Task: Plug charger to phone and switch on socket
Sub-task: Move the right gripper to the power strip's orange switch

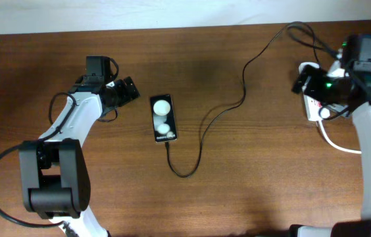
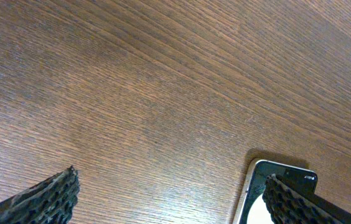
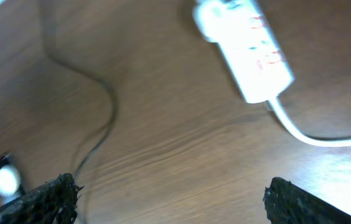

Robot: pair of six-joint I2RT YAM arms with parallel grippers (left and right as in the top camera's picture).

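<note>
Status: the charger (image 1: 202, 128) runs from the socket (image 3: 250, 56) end across the worktop (image 1: 251, 184), and its tip meets the near end of the phone (image 1: 163, 118). It looks plugged in, but I can't confirm it's seated. The phone lies flat mid-worktop, face up. The left end effector (image 2: 169, 186) is wide open and empty, just beside the phone's far end. The right end effector (image 3: 170, 185) is also wide open and empty, hovering near the socket at the right edge. I can't read the switch state, so my guess is the switch-on is what's left.
</note>
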